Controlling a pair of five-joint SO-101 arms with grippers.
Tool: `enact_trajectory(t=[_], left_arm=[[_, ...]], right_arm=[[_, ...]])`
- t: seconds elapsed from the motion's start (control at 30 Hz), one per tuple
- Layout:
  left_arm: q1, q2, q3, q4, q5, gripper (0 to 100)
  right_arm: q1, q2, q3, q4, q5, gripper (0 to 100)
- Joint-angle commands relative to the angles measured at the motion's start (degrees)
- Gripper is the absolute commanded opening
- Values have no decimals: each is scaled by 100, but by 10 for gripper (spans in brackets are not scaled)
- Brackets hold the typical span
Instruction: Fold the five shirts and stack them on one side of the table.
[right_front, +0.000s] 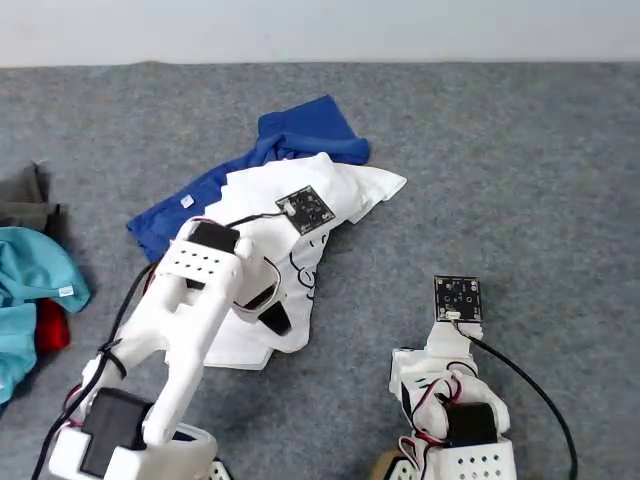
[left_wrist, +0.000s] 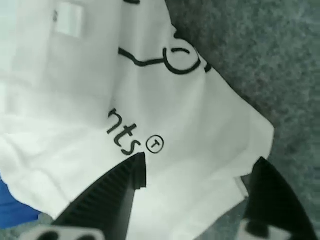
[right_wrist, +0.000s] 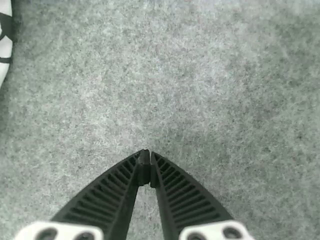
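Observation:
A white shirt (right_front: 335, 190) with black print lies crumpled in the middle of the table, partly on top of a blue shirt (right_front: 300, 130). My left gripper (right_front: 275, 315) hovers over the white shirt's near part. In the left wrist view it (left_wrist: 200, 172) is open, its black fingers (left_wrist: 112, 197) astride the white shirt (left_wrist: 100, 100) near its corner, and a bit of the blue shirt (left_wrist: 15, 212) shows beside it. My right gripper (right_wrist: 145, 162) is shut on nothing above bare grey felt, with the white shirt's edge (right_wrist: 5, 45) off to one side.
At the table's left edge lie a teal shirt (right_front: 35, 275), a dark grey shirt (right_front: 25, 195) and a red one (right_front: 50, 325), bunched together. The table surface (right_front: 520, 170) is grey felt, bare on the right half. The right arm's base (right_front: 455, 430) sits at the front.

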Motion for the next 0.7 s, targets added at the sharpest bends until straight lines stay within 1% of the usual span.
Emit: enact_trajectory(t=[0.0, 0.17, 0.3, 0.37, 0.5, 0.53, 0.67], left_arm=[[44, 176, -13, -220, 70, 329], [0, 1433, -488, -176, 88, 328], [-9, 1837, -1174, 316, 88, 321], [44, 1873, -1226, 264, 88, 269], [53, 1873, -1253, 79, 70, 39], [53, 1864, -1253, 105, 62, 0], [-53, 1495, -1244, 404, 79, 3]], right_arm=[[-13, -75, 70, 31, -53, 9], [-13, -75, 70, 31, -53, 9], [-13, -75, 70, 31, -53, 9], [-13, -75, 70, 31, -53, 9], [-13, -75, 70, 31, -53, 9], [-13, -75, 70, 31, -53, 9], [-13, -75, 70, 31, -53, 9]])
